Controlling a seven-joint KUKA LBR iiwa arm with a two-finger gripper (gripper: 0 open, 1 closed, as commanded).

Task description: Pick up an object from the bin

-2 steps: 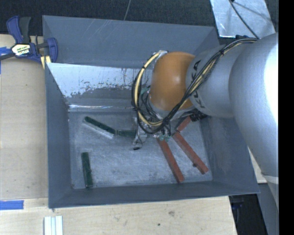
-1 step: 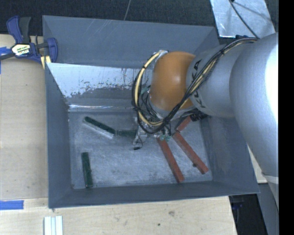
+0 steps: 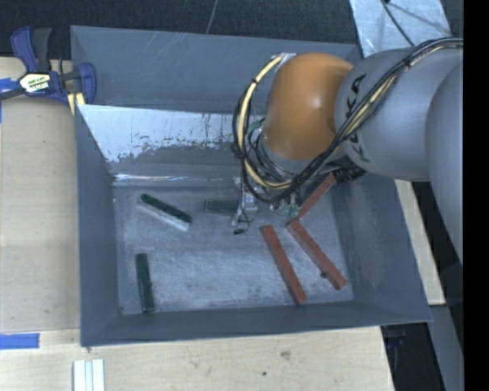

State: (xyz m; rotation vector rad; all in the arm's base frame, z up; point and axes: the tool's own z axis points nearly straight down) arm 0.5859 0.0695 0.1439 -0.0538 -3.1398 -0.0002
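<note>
Near the back middle of the grey metal bin [image 3: 94, 243], the gripper [image 3: 243, 217] hangs low, just beside a short dark green bar [image 3: 220, 206] on its left.
Whether it is wide or narrow cannot be told. To its right lie a long reddish-brown flat strip [image 3: 281, 265] and a second reddish-brown strip [image 3: 318, 257]; a dark green stick [image 3: 145, 282] lies well apart by the front left corner.

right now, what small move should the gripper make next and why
Probably nudge the gripper a little toward the view's left before any descent. Its tip sits at the right end of the short dark green piece near the back wall of the bin, not over the piece's middle. The red-brown sticks lie further off, to its lower right.
</note>
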